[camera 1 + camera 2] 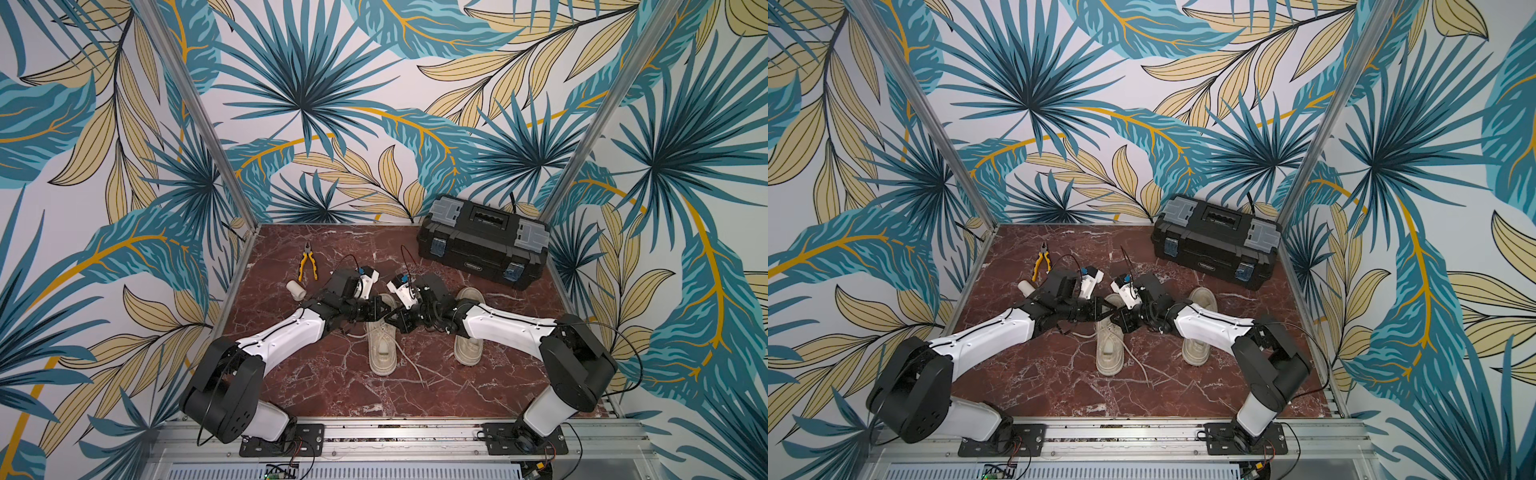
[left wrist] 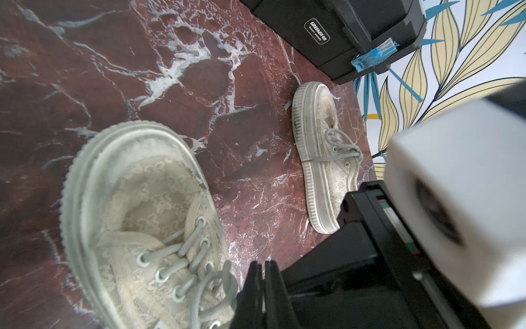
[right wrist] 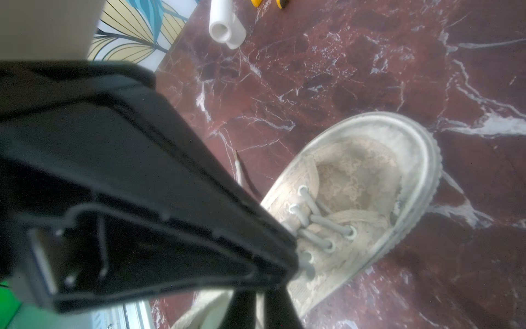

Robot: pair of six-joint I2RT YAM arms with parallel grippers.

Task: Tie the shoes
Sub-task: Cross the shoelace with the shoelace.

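The shoes (image 1: 381, 345) are worn cloth with a lacy texture, plus soft woven laces (image 2: 182, 250) and scuffed, ridged, rubbery-looking soles (image 2: 308, 182). The tabletop (image 1: 332, 386) is glossy red marble-look stuff with white veins. The toolbox (image 1: 482, 249) is matt black plastic, and the pliers (image 1: 307, 266) have yellow plastic grips.
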